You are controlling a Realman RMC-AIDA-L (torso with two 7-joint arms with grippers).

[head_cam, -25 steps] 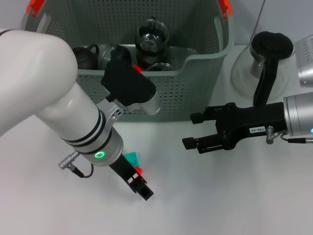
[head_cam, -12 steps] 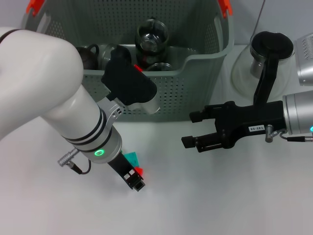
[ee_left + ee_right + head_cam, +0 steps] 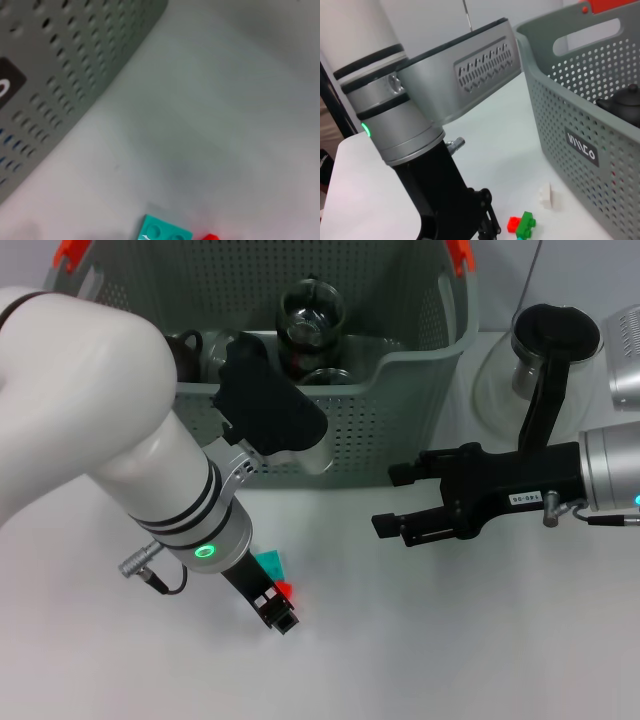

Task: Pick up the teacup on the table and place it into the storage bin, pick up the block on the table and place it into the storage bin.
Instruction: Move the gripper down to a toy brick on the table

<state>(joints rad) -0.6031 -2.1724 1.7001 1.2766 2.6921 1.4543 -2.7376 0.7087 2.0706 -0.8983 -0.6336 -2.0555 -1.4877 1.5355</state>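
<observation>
The grey-green storage bin [image 3: 400,390] stands at the back of the white table [image 3: 430,640]. It holds a dark teapot [image 3: 186,344] and a glass pot [image 3: 310,312]. No teacup shows on the table. Small blocks lie in front of the bin: a teal one [image 3: 268,562] and a red one [image 3: 285,588]. My left gripper [image 3: 277,612] is low over the table right beside the red block. The left wrist view shows the teal block [image 3: 162,231] and the red one [image 3: 211,237] at its edge. My right gripper [image 3: 393,502] is open and empty, hovering to the right of the blocks.
A glass carafe with a black lid [image 3: 545,340] stands right of the bin, behind my right arm. The right wrist view shows red [image 3: 514,223], green [image 3: 526,223] and white [image 3: 546,195] blocks near the bin's labelled front [image 3: 580,145]. My left arm hides the table's left part.
My left gripper has drawn back a little toward the red and teal blocks. My right gripper has barely moved.
</observation>
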